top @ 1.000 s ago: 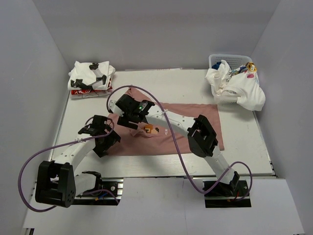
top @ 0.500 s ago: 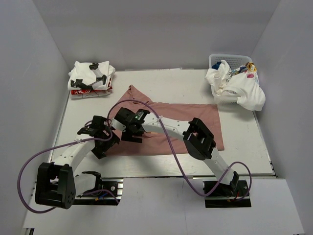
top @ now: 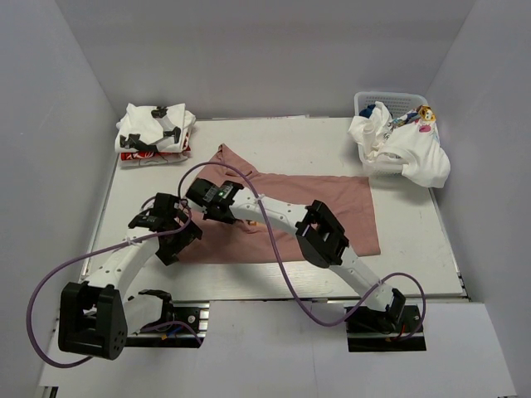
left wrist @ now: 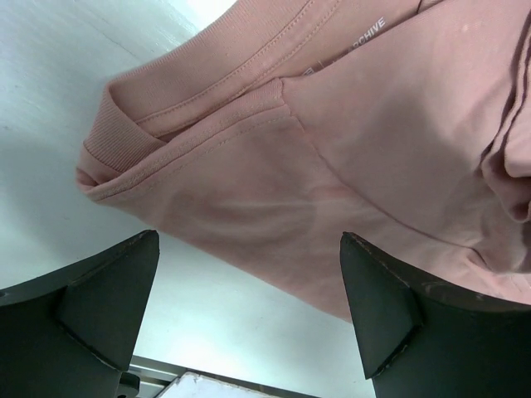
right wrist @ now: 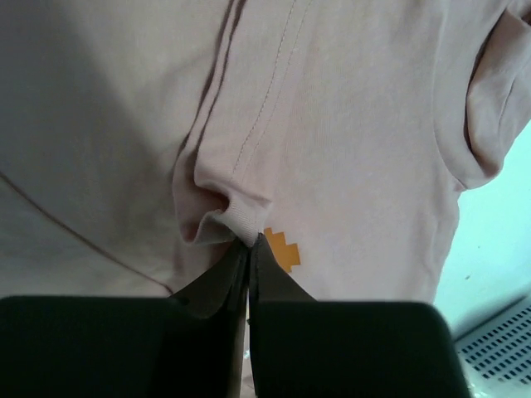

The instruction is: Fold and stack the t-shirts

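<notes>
A dusty-pink t-shirt lies spread across the middle of the table. My right gripper reaches over its left part. In the right wrist view that gripper is shut, its tips pinching a ribbed fold of the pink t-shirt beside a small orange pixel print. My left gripper hovers at the shirt's near-left edge. In the left wrist view it stands open with nothing between its fingers, above the border of pink t-shirt and table.
Folded white t-shirts are stacked at the back left corner. A white mesh basket at the back right holds a heap of white t-shirts spilling onto the table. Purple cables loop over both arms.
My right gripper has moved down onto the shirt and closed on a fold of pink fabric. The shirt's left part has bunched and the print is now mostly covered from above. The left arm barely moved.
</notes>
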You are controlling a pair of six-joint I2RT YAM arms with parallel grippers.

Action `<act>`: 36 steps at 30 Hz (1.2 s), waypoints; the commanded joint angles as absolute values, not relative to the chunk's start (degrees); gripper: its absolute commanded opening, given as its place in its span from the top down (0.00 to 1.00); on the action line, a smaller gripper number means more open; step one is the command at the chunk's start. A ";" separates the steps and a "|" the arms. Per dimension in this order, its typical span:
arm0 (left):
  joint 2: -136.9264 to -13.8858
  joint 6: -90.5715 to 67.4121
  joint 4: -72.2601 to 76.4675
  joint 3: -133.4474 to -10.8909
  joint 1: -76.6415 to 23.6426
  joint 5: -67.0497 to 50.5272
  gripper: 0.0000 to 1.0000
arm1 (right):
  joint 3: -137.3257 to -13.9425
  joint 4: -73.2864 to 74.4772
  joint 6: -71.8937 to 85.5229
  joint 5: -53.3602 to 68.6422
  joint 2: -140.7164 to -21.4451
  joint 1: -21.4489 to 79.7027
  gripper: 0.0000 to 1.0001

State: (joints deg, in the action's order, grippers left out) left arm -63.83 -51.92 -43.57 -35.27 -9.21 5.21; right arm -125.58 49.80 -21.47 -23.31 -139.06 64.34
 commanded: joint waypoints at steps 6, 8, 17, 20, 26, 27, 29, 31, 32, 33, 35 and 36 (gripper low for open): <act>-63.02 -50.89 -42.72 -35.60 -9.23 6.59 0.00 | -123.50 48.08 -15.92 -20.48 -133.86 61.36 1.00; -64.41 -50.89 -41.14 -34.99 -9.23 6.07 0.00 | -122.52 46.85 -14.42 -17.77 -131.49 60.04 1.00; -71.19 -50.36 -37.79 -33.31 -9.23 5.54 0.00 | -124.11 49.48 1.03 2.21 -130.17 51.95 0.97; -72.07 -50.36 -38.49 -33.31 -9.23 6.32 0.00 | -121.64 47.91 7.81 7.98 -129.20 50.10 0.89; -70.15 -50.36 -40.87 -33.31 -9.23 8.44 0.00 | -120.59 47.72 21.08 2.74 -126.13 45.63 0.61; -70.14 -50.36 -41.65 -33.83 -9.23 9.05 0.00 | -120.76 48.07 22.31 0.64 -125.25 45.35 0.57; -69.26 -50.36 -42.18 -33.84 -9.23 9.66 0.00 | -120.24 48.43 25.04 -1.65 -124.37 44.48 0.47; -67.68 -50.36 -42.71 -34.36 -9.23 9.67 0.00 | -119.89 48.43 25.31 -3.25 -122.26 43.25 0.44; -67.68 -50.36 -42.71 -34.37 -9.23 9.67 0.00 | -119.01 48.25 24.79 -3.25 -121.65 43.33 0.40; -67.68 -50.97 -44.02 -35.32 -9.23 9.67 0.00 | -118.48 47.90 22.61 -2.90 -119.64 43.07 0.33; -66.54 -50.98 -44.56 -36.64 -9.23 9.67 0.00 | -115.86 46.23 21.36 -3.42 -117.18 43.15 0.10; -66.53 -50.98 -44.56 -37.96 -10.01 9.67 0.00 | -114.80 45.62 19.79 -3.60 -116.38 43.33 0.10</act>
